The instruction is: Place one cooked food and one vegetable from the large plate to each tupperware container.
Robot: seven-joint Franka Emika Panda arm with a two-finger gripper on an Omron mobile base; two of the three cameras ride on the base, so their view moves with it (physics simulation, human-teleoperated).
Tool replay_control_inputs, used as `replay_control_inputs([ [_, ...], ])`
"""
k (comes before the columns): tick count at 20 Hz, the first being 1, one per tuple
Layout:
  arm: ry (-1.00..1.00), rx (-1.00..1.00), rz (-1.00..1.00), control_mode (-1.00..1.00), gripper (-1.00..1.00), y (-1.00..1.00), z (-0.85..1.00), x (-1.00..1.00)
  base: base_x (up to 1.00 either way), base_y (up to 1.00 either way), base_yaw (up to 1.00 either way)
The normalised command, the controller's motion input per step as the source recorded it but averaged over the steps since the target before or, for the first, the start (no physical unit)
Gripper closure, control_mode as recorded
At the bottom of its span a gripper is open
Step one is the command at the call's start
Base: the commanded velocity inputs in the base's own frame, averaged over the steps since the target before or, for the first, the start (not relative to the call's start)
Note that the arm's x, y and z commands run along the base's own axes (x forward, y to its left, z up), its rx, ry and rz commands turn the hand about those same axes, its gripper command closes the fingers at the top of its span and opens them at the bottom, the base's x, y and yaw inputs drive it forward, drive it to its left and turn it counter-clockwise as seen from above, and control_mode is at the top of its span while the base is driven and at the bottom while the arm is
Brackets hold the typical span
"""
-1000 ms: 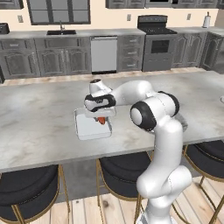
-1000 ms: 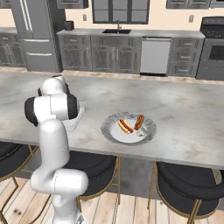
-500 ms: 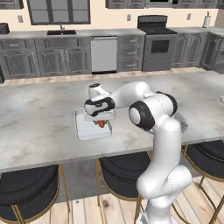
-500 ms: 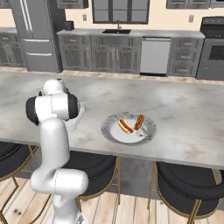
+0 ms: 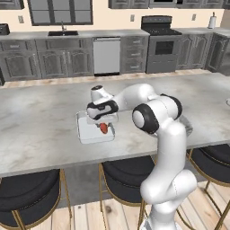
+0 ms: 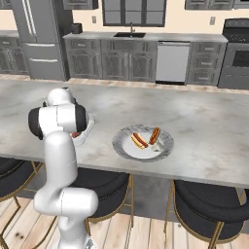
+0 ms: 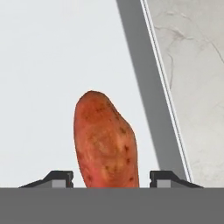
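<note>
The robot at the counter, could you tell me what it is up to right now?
The arm has its gripper down over the tupperware, with the vegetable between its fingers above the tray floor. In the hand view the fingers stand slightly clear of its sides, so it looks like a release. On the large plate to the right, two hot dogs wait.

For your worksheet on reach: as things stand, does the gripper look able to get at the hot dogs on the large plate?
Probably yes. The hot dogs lie uncovered on the large plate, with bare counter between it and the gripper over the tupperware container.
</note>
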Motion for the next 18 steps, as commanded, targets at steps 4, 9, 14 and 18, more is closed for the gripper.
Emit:
replay_control_inputs([
  [4, -0.05, -0.05, 0.00, -1.00, -1.00, 0.01, 0.15, 0.00, 0.00, 0.00, 0.00],
  [9, 0.00, -0.09, -0.01, -1.00, -1.00, -0.02, 0.55, -0.26, 0.00, 0.00, 0.00],
  [14, -0.04, -0.02, 0.00, -1.00, -1.00, -0.70, 0.75, -0.62, 0.00, 0.00, 0.00],
  [18, -0.01, -0.02, 0.04, -1.00, -1.00, -1.00, 0.62, -0.21, 0.00, 0.00, 0.00],
])
